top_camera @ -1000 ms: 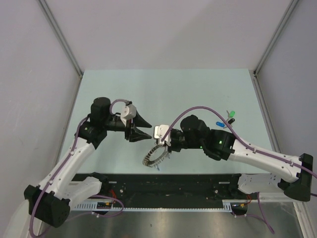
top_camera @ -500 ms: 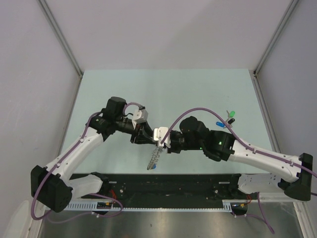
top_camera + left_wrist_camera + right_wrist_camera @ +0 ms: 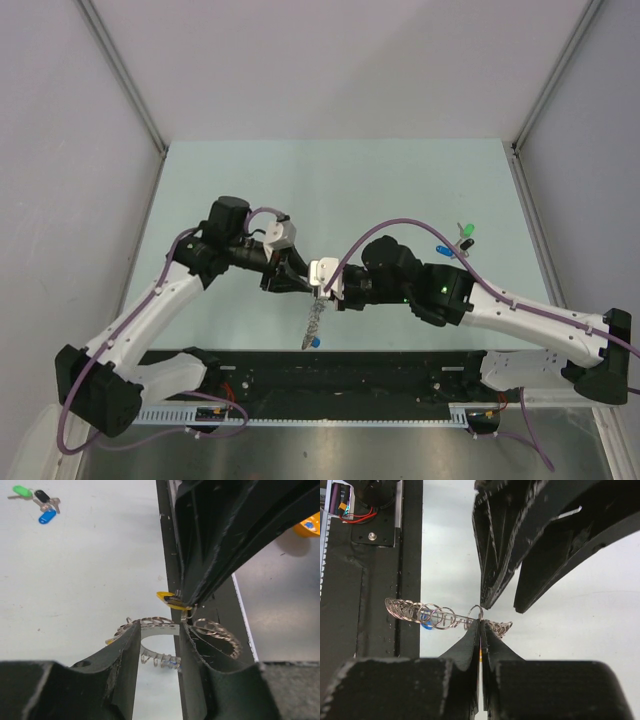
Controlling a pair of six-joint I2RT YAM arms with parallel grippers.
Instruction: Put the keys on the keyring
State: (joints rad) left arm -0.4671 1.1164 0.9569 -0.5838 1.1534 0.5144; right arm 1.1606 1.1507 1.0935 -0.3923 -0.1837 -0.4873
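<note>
Top external shows the worktop (image 3: pixel 330 180) with both arms meeting at its near middle. A second ago the left hand (image 3: pixel 158 630) hung spread and clear of the right. Now we see it drawn in and narrowed, its fingers flanking the ring (image 3: pixel 314 320), though we cannot tell whether they bite. The right hand (image 3: pixel 480 626) is clenched on the yellow key (image 3: pixel 167 599), and the ring dangles off its tips, turned edge-on. We judge threading is starting: one hand steadies, the other works the key on. A blue key (image 3: pixel 315 342) seems to hang at the ring's low end. The loose keys (image 3: pixel 455 240) lie well apart, rightward.
</note>
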